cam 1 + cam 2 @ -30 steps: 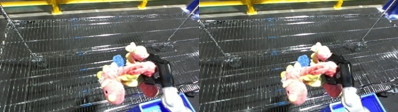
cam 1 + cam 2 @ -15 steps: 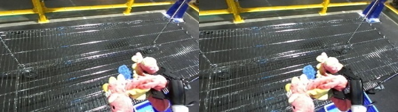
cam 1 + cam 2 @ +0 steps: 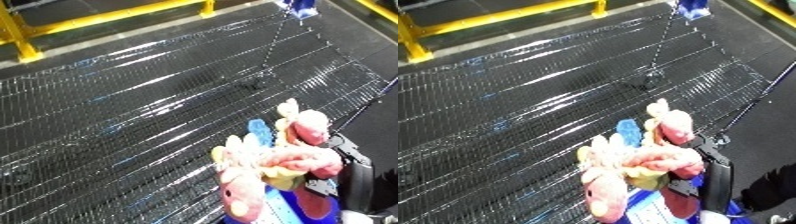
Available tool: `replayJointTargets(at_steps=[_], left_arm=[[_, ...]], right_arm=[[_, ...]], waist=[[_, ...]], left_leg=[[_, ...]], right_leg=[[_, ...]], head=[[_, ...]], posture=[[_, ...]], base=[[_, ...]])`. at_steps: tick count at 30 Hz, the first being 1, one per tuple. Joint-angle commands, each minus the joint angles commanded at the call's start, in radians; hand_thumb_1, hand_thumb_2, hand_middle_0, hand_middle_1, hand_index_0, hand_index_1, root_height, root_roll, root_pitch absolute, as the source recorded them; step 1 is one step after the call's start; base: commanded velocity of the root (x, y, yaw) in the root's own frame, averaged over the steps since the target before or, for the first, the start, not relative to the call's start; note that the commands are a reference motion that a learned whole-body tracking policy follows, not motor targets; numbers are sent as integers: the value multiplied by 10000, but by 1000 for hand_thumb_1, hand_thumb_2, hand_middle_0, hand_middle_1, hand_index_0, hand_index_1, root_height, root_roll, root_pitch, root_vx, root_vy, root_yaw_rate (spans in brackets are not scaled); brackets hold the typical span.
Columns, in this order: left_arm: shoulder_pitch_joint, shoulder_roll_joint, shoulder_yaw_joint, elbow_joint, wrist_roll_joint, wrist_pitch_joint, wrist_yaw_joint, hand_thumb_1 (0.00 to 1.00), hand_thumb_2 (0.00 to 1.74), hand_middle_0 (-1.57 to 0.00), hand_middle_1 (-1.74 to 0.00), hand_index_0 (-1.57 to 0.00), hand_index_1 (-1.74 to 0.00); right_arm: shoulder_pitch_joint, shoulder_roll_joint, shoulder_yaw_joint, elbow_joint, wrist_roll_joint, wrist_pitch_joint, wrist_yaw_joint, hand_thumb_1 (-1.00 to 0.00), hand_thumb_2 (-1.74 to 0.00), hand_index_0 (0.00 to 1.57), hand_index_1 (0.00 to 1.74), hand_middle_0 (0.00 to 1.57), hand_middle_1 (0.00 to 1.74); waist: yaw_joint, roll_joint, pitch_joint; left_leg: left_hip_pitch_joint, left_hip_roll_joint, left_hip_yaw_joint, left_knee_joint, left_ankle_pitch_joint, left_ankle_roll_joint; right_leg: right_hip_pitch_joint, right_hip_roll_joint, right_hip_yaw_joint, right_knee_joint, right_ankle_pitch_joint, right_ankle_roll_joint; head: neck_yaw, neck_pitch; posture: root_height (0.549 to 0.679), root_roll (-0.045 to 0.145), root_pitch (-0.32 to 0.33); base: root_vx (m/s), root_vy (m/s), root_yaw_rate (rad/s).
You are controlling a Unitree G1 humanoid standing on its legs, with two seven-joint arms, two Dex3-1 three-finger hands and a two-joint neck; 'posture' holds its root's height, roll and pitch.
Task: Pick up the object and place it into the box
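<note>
A pink plush toy [image 3: 298, 161] with yellow and blue parts hangs above the black wire mesh [image 3: 133, 110], low at the right of both eye views. My right hand [image 3: 355, 167] is shut on it from the right side, black fingers curled round the toy's body. A blue rim [image 3: 298, 207] with white marks shows just under the toy at the bottom edge; I cannot tell whether it is the bin. My left hand shows in no view.
The wire mesh has thin upright wires and a slanted rod [image 3: 664, 35] rising from it. A yellow rail [image 3: 107, 20] runs along the far side. A blue and white object [image 3: 298, 6] sits at the top right.
The camera has turned and tilted, so the whole picture has swung. The toy stays in my right hand, now lower and further right in the view.
</note>
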Motion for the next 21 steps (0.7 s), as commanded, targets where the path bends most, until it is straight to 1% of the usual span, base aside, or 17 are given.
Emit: replayJointTargets(at_steps=[3, 4, 8, 11, 15, 18, 21], left_arm=[[-14, -81, -98, 130, -49, -28, 3, 1000, 1740, -1570, -1740, -1570, -1740], [-31, -101, -151, 184, -65, -38, -6, 1000, 1740, -1570, -1740, -1570, -1740], [-199, -136, -402, 411, -99, -112, -65, 1000, 1740, -1570, -1740, -1570, -1740], [-363, -146, -545, 563, -111, -221, -82, 1000, 1740, -1570, -1740, -1570, -1740], [-579, -141, -712, 715, -90, -393, -96, 1000, 1740, -1570, -1740, -1570, -1740], [-671, -116, -762, 778, -47, -496, -134, 1000, 1740, -1570, -1740, -1570, -1740], [-738, -98, -767, 882, 3, -560, -158, 1000, 1740, -1570, -1740, -1570, -1740]], right_arm=[[90, 124, -269, 219, 421, -232, -133, -1000, -1740, 1570, 1740, 1570, 1740], [123, 148, -381, 346, 574, -309, -187, -1000, -1740, 1570, 1740, 1570, 1740], [152, 48, -715, 1033, 1120, -570, -346, -1000, -1740, 1570, 1740, 1570, 1740], [56, -106, -877, 1740, 1551, -748, -477, -1000, -1740, 1570, 1740, 1570, 1740], [-222, -331, -1041, 2817, 2173, -991, -684, -1000, -1740, 1570, 1740, 1570, 1740], [-326, -523, -1118, 3486, 2423, -1054, -705, -850, -1479, 1334, 1479, 1334, 1479], [-288, -746, -1134, 3983, 2457, -992, -617, -700, -1218, 1099, 1218, 1099, 1218]], waist=[[-194, 57, -5], [-283, 75, -3], [-544, 156, 31], [-666, 259, 48], [-767, 428, 58], [-811, 527, 53], [-856, 583, 45]], left_leg=[[97, -27, 72, 4, -10, -12], [126, -36, 109, 4, -10, -20], [193, -78, 240, -25, 8, -43], [231, -123, 325, -103, 38, -48], [236, -198, 408, -267, 110, -52], [223, -235, 462, -362, 154, -51], [230, -250, 511, -433, 183, -47]], right_leg=[[68, 1, 41, -23, 29, -10], [85, 3, 61, -34, 47, -14], [100, 8, 155, -109, 144, -24], [99, 2, 219, -212, 209, -20], [108, 2, 278, -402, 297, -15], [123, 10, 306, -540, 347, -18], [130, 28, 325, -637, 377, -21]], head=[[138, -224], [243, -424], [404, -634], [447, -589], [440, -504], [436, -512], [474, -549]], posture=[[632, 100, -157], [631, 101, -160], [631, 105, -166], [632, 108, -164], [634, 109, -158], [635, 109, -152], [636, 108, -147]], base=[[12, 30, -65], [5, 39, -103], [-8, 34, -112], [-16, 30, -100], [-21, 23, -74], [-7, 13, -65], [1, 5, -69]])
